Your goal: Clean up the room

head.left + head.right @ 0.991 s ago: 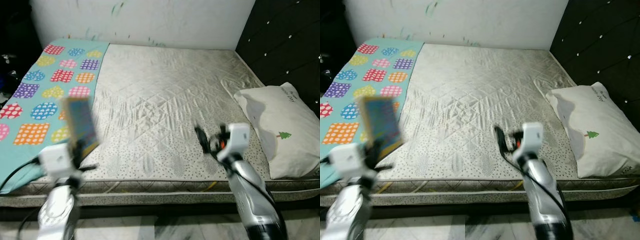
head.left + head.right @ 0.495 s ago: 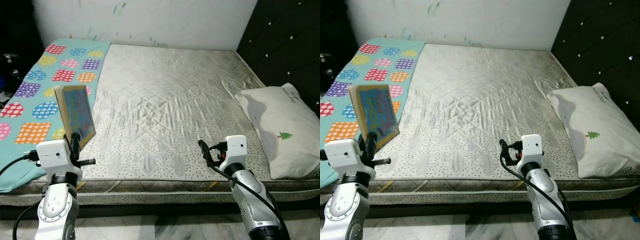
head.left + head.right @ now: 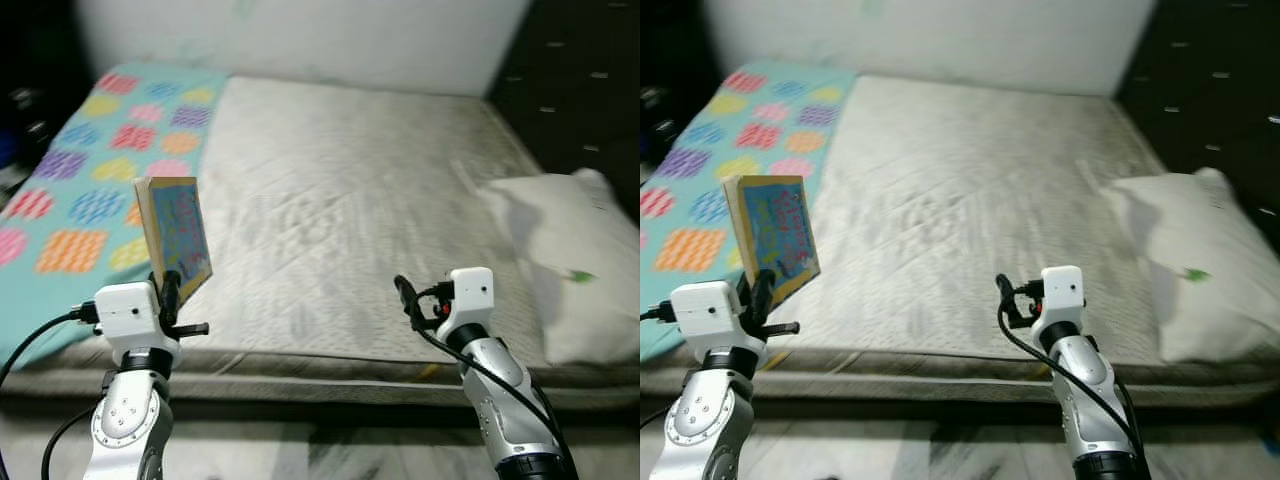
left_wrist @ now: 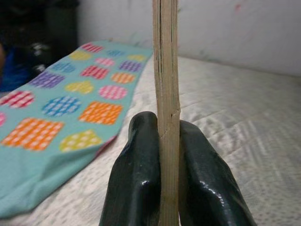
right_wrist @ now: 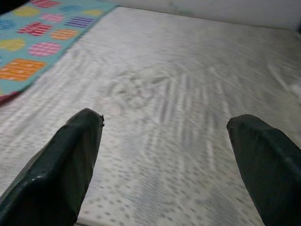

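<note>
- The left gripper (image 3: 170, 290) pinched the lower edge of a thin book (image 3: 176, 237), holding it upright above the near left part of the mattress (image 3: 340, 200)
- In the left wrist view both black fingers (image 4: 136, 179) pressed against the book's worn spine (image 4: 165, 70), one on each side
- The right gripper (image 5: 164, 141) hovered over the mattress's near edge with its fingers spread wide and nothing between them
- A teal blanket (image 3: 90, 170) with coloured patches covered the bed's left side
- A white pillow (image 3: 570, 260) lay at the right, against the dark headboard (image 3: 590, 90)
- The eye views were slightly blurred
</note>
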You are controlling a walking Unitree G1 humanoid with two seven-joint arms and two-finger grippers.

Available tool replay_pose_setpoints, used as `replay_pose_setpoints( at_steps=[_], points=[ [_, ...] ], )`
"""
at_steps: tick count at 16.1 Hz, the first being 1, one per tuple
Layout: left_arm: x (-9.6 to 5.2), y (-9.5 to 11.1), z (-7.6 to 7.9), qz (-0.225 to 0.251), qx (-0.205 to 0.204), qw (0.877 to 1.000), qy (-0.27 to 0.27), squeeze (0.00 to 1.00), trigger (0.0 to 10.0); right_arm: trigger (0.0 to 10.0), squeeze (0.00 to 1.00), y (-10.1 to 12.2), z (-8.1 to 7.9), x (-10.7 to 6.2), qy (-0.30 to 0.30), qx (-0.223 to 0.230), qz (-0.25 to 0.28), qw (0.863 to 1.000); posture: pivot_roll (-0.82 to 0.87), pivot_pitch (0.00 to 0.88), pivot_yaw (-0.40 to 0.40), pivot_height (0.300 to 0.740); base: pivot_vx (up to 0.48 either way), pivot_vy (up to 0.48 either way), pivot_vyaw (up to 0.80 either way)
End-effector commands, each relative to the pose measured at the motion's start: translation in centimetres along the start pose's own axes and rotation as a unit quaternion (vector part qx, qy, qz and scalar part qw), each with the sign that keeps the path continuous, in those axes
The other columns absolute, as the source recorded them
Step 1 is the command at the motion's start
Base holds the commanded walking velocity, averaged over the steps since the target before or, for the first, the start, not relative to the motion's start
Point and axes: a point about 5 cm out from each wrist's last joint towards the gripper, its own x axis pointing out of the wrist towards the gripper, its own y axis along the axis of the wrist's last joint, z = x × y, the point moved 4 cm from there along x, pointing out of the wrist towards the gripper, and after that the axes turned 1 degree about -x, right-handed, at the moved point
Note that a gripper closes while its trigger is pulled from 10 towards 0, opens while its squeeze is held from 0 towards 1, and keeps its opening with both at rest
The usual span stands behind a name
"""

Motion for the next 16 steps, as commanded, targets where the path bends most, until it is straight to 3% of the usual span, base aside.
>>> replay_pose_setpoints(
  at_steps=[1,4,9,11,14,16],
  points=[
    [0.1,1.3,0.0,0.022,-0.011,1.0,-0.001,0.0,10.0,10.0,0.0,0.5,0.0,0.1,-0.001,0.004,0.005,1.0,-0.03,0.132,-0.09,0.74,0.0,0.0,0.8],
    [0.3,1.1,0.4,0.011,-0.034,0.999,-0.017,0.0,10.0,10.0,0.0,0.5,0.2,0.1,-0.005,0.008,0.005,1.0,-0.03,0.131,-0.095,0.74,0.0,0.0,0.0],
    [0.1,-0.7,1.9,-0.05,0.064,0.987,-0.139,0.0,10.0,10.0,0.0,0.8,0.1,0.7,0.004,0.003,0.007,1.0,-0.01,0.128,-0.128,0.74,0.0,0.0,0.0],
    [-0.4,-0.5,3.4,-0.037,0.079,0.976,-0.201,0.0,10.0,10.0,0.0,0.8,0.1,0.6,-0.001,0.003,0.009,1.0,-0.02,0.116,-0.119,0.74,0.0,0.0,0.0],
    [-0.7,-0.2,4.7,-0.011,0.046,0.982,-0.181,0.0,10.0,10.0,0.0,0.7,0.6,0.2,-0.018,0.006,0.013,1.0,-0.04,0.089,-0.095,0.74,0.0,0.0,0.0],
    [-1.1,-0.4,3.6,-0.007,0.042,0.99,-0.137,0.0,10.0,10.0,0.0,0.9,0.7,0.2,-0.021,0.007,0.016,1.0,-0.05,0.082,-0.098,0.74,0.0,0.0,0.0]
  ],
)
